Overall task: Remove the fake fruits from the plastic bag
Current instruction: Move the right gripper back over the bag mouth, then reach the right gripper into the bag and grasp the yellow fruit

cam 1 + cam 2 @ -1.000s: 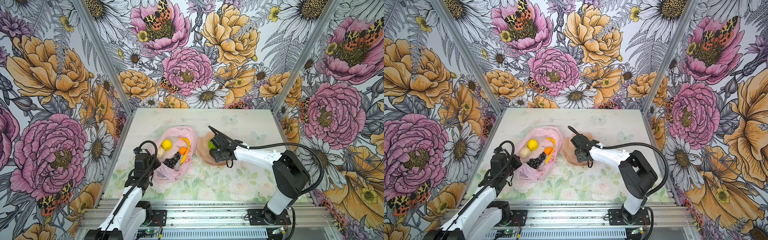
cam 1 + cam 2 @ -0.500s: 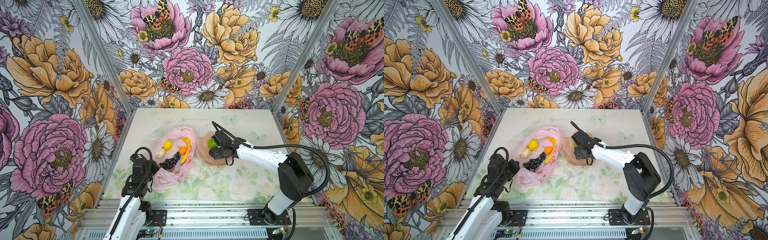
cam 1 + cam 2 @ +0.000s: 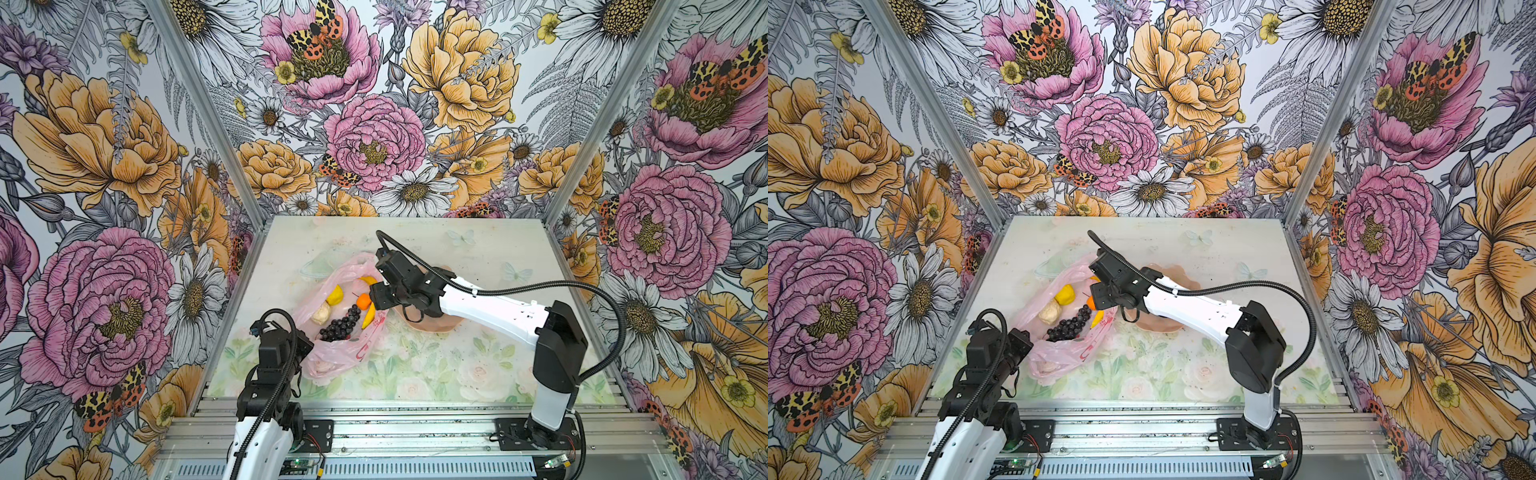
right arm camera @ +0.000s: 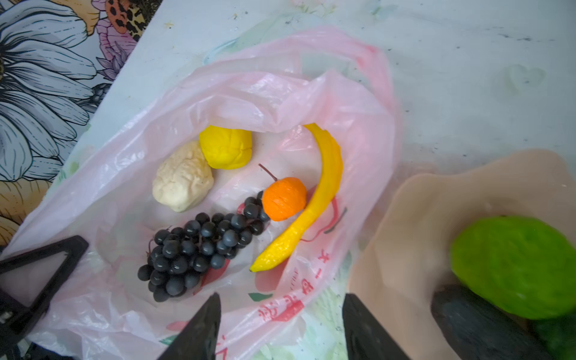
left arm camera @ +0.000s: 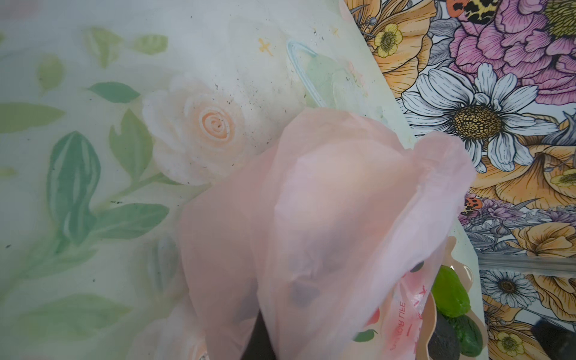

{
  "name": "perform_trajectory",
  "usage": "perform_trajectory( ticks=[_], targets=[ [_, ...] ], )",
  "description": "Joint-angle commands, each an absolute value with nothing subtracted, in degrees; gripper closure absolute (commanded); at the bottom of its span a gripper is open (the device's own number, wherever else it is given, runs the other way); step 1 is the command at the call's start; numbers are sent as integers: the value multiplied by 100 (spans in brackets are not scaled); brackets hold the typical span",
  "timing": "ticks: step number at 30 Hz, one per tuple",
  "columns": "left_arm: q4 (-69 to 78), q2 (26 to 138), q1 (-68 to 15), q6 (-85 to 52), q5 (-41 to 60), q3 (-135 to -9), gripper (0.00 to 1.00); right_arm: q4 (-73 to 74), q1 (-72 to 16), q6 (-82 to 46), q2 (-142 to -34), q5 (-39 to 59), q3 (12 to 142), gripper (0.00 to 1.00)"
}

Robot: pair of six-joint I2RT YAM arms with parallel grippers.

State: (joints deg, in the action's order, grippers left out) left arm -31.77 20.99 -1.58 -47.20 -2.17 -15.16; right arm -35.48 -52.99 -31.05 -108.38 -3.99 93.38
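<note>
At nine o'clock from the centre of the table [image 3: 478,257]: plastic bag [image 3: 332,361], pink, mouth open. Contents, in a top view:
- lemon [image 3: 335,295] at eleven o'clock
- beige lumpy piece [image 3: 322,312] at nine
- grape bunch [image 3: 340,325] at six
- orange [image 3: 363,301] and banana [image 3: 369,318] towards three

Dish [image 4: 420,218] just beside, at three o'clock, holds lime [image 4: 514,265] and avocado [image 4: 473,324].

Left gripper [image 3: 307,344], at seven o'clock: jaws together, apparently pinching the film; the plastic hides the tips. Right gripper [image 4: 280,299]: jaws apart, empty, over the banana side.
</note>
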Motion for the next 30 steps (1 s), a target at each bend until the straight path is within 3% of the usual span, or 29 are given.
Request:
perform_trajectory(
  ticks=[1,12,25,30],
  targets=[
    [-3331,2059,-87,-4691,-415,-1549,100,-3401,-5464,-3174,-11464,-147,9974,36],
    [-3151,2208,-214,-4313,-603,-1653,100,-3181,-5480,-3125,-13433,-176,11888,26],
    [-2978,2430,-299,-4236,-503,-1660,100,-3164,-5274,-2993,-14760,14,13504,25],
    [-2962,2478,-323,-4237,-553,-1673,100,-3147,-5242,-3027,-15188,313,14074,19]
  ],
)
